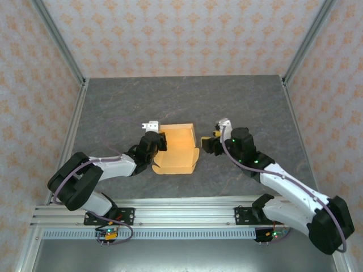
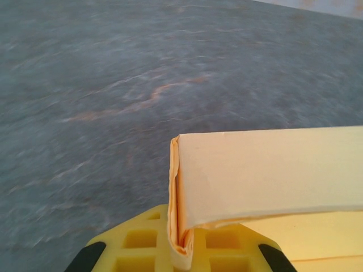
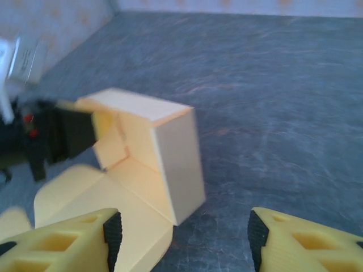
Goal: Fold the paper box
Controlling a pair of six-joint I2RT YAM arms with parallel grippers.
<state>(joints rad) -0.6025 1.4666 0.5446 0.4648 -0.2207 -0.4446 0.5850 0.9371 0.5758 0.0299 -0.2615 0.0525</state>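
Jaws of left gripper (image 1: 161,141) pinch orange-tan paper box (image 1: 178,149), seemingly half-folded.

Lab cell: patterned panels (image 1: 187,34), aluminium frame (image 1: 58,37).

top: overhead, looking down, far | wrists: low, close | shared: paper box (image 1: 177,148)

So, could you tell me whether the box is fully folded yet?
The box is partly folded: some walls stand, flaps lie spread flat.
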